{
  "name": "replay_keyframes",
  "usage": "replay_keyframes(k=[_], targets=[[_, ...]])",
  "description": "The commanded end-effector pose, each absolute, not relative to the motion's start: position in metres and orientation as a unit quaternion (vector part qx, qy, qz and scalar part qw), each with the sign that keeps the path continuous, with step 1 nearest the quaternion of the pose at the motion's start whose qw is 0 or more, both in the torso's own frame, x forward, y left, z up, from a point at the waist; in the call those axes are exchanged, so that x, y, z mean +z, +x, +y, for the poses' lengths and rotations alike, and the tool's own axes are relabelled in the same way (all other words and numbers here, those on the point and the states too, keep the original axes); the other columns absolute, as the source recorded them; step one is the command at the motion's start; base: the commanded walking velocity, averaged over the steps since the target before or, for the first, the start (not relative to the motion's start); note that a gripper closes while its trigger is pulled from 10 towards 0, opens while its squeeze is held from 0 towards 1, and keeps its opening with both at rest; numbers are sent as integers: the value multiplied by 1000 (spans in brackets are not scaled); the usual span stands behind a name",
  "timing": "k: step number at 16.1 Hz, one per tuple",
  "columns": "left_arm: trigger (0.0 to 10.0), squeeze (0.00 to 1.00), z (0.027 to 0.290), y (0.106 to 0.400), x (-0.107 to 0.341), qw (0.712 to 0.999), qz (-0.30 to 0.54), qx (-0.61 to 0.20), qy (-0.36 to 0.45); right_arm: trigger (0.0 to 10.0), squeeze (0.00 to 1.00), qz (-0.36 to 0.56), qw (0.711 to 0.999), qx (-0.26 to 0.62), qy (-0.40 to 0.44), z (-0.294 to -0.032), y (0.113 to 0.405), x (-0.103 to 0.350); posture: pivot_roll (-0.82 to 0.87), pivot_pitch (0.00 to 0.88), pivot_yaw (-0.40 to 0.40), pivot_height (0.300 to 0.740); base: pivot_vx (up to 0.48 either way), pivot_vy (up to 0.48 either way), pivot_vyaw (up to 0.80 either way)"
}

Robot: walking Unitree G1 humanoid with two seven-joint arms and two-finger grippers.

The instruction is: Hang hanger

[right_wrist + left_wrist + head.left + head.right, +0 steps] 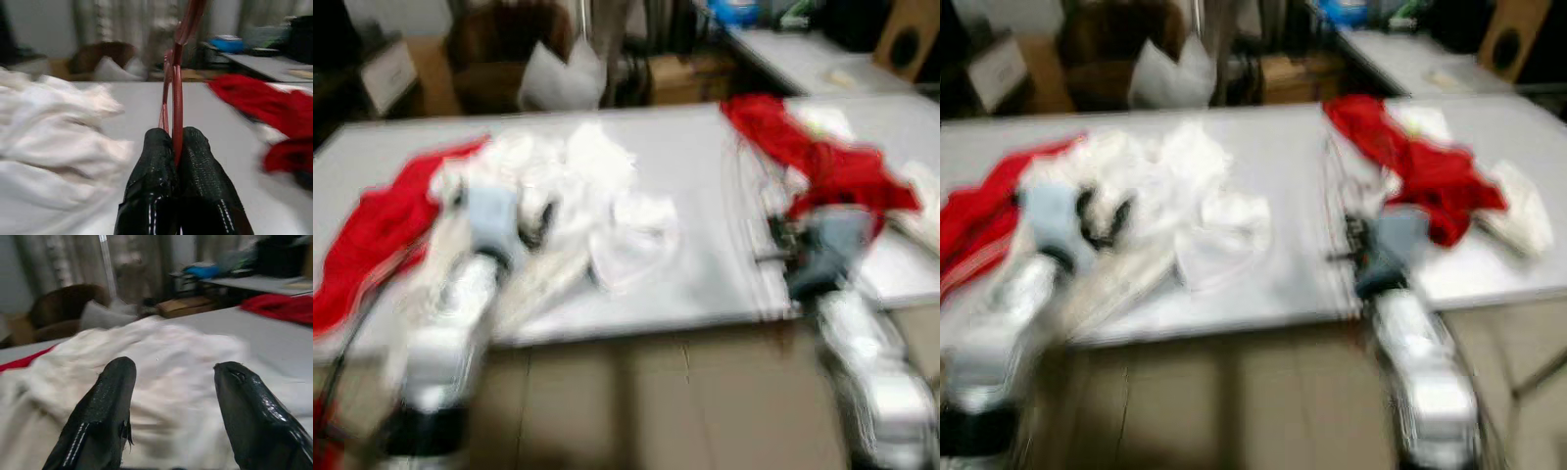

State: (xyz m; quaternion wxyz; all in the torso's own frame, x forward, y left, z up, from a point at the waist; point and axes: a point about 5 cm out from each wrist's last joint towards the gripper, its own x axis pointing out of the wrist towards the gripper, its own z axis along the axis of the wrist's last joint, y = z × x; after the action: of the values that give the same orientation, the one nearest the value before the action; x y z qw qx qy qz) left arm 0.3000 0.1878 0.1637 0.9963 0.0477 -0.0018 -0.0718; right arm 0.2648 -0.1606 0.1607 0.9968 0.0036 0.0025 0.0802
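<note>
A: Right wrist view: right gripper (177, 147) jaws clamped tight on a red hanger (176, 93), hook sticking up past the fingertips, above the grey counter (695, 196).

B: Left one?

A: Left gripper (171, 382) jaws wide apart, nothing held, over the white clothes (146, 362) heap.

B: Else?

A: Red garments (822, 162) on the counter's right, another red cloth (372, 230) far left. Head views blurred.

Bare table (705, 196) mid-strip; white clothes (578, 196), red garment (822, 162) flanking.
</note>
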Motion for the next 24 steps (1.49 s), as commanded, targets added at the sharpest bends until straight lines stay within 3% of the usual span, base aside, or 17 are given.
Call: replay_keyframes(k=[1, 4, 10, 17, 20, 24], targets=[[10000, 0, 178, 302, 168, 995, -11, -86, 46, 10000, 0, -8, 998, 64, -11, -170, 264, 165, 5, 0, 60, 740, 398, 0, 0], [10000, 0, 179, 303, 169, 996, -15, -81, 44, 10000, 0, -9, 998, 64, -13, -170, 263, 165, 5, 0, 63, 740, 396, 0, 0], [10000, 0, 181, 304, 172, 996, -24, -73, 37, 10000, 0, -9, 998, 64, -13, -168, 263, 163, 11, 0, 64, 740, 0, 0, 0], [10000, 0, 183, 305, 172, 996, -22, -74, 39, 10000, 0, -3, 998, 58, -4, -168, 264, 161, 11, 0, 69, 740, 0, 345, 0], [10000, 0, 182, 305, 172, 996, -21, -75, 40, 10000, 0, 1, 998, 57, -1, -169, 264, 159, 10, 0, 70, 740, 0, 374, -756], [10000, 0, 182, 306, 170, 996, -15, -63, 58, 10000, 0, -3, 998, 55, -7, -169, 263, 160, 10, 0, 72, 740, 0, -342, -172]])
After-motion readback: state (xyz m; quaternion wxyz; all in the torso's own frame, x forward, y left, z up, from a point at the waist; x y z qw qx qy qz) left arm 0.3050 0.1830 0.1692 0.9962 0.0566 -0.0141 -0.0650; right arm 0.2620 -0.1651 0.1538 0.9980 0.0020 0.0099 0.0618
